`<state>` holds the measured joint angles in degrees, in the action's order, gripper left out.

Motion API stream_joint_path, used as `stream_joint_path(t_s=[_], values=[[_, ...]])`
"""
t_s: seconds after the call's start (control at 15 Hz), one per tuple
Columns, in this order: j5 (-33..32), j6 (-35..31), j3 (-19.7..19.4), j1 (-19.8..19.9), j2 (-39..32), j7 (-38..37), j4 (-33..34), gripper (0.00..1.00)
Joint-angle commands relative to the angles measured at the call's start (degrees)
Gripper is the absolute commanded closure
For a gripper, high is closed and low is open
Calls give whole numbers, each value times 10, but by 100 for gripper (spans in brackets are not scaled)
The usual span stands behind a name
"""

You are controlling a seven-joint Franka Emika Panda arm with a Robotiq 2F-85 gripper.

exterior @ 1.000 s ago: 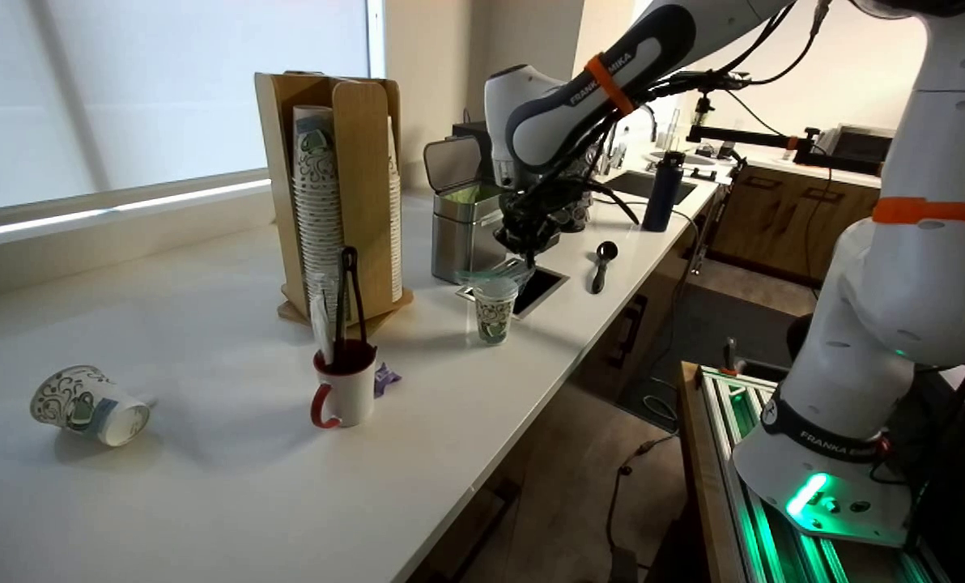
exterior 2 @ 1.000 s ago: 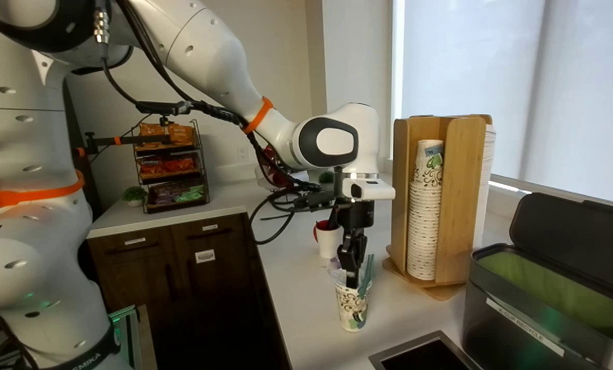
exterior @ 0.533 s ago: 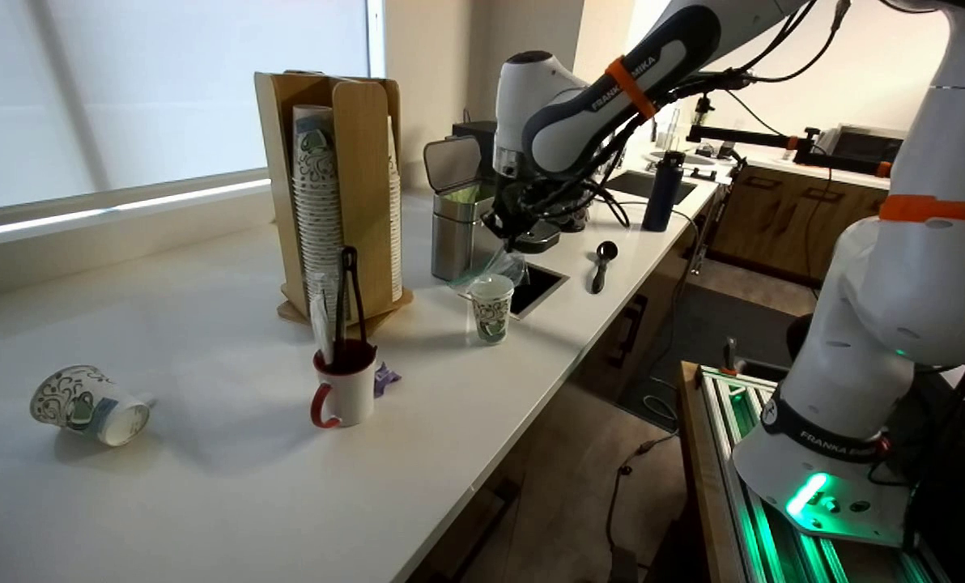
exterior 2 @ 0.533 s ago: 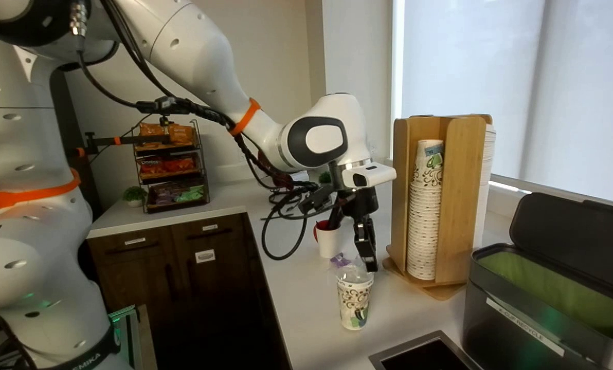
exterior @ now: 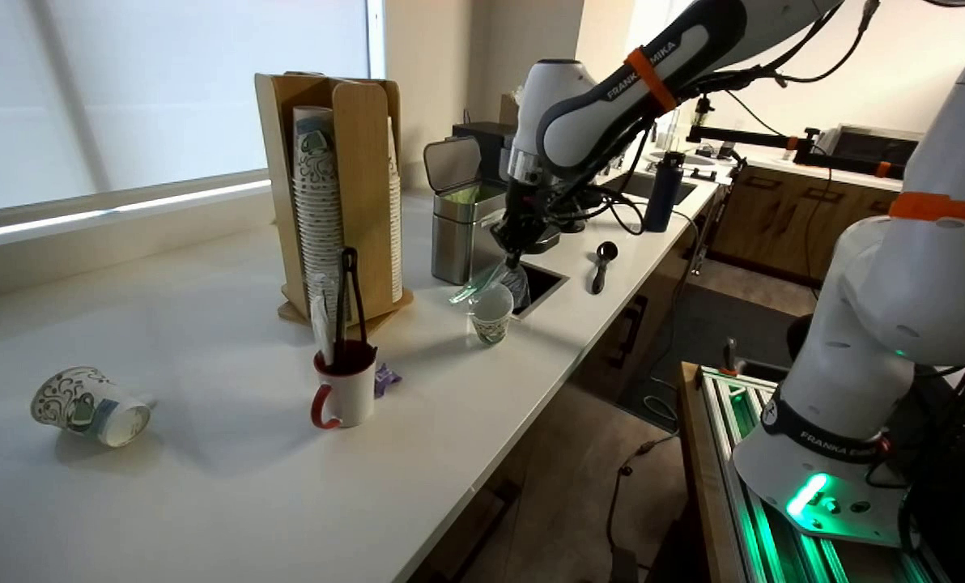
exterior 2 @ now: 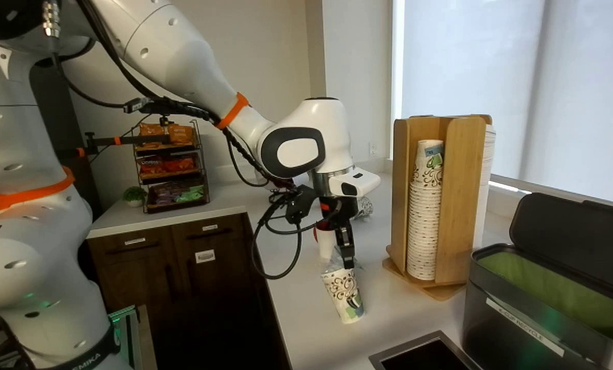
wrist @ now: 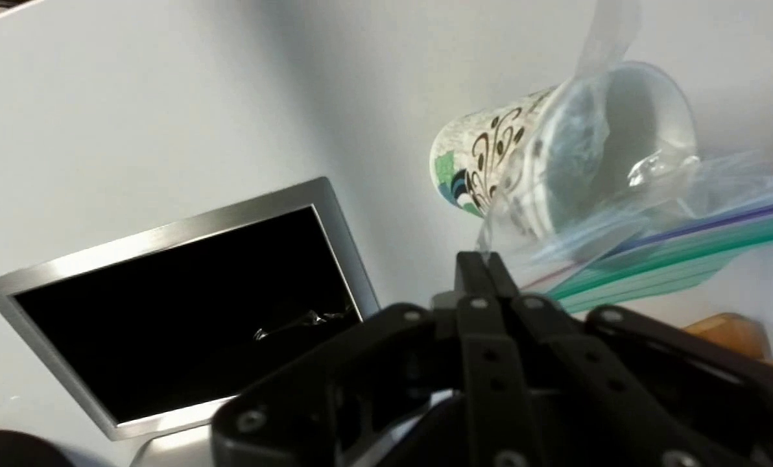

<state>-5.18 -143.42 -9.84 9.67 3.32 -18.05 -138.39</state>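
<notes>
Aslant, paper cup (exterior 2: pixel 344 296), long axis leaning toward mug (exterior: pixel 356 395), bag (wrist: pixel 652 256) in hand (wrist: pixel 487 257)

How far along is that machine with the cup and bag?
Done, it seems: the tool has hold of the bag. In hand: the bag crosses the mouth of the cup, which is tilted. Left, perhaps: the cup isn't upright, and bag and cup aren't yet apart.

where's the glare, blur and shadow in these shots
Wrist view: glare on the metal frame, glints on the plastic bag, and the pincer looks slightly soft. Both exterior views: the window glows pale. In an exterior view, the green base light flares and the cup lying sideways casts a faint shadow.
</notes>
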Motion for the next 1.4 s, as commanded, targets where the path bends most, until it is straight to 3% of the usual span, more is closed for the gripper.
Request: stream_joint_path(t_s=[0.0,0.33,1.0,1.07,1.13,1.33], values=[[6,0,-5,10,43,39,-44,100],[-21,5,-10,36,55,7,-58,100],[-98,5,-1,64,34,-143,-43,100],[-100,10,0,64,34,-150,-42,74],[-105,9,1,64,36,-160,-43,74],[-113,5,0,64,40,-179,-46,51]])
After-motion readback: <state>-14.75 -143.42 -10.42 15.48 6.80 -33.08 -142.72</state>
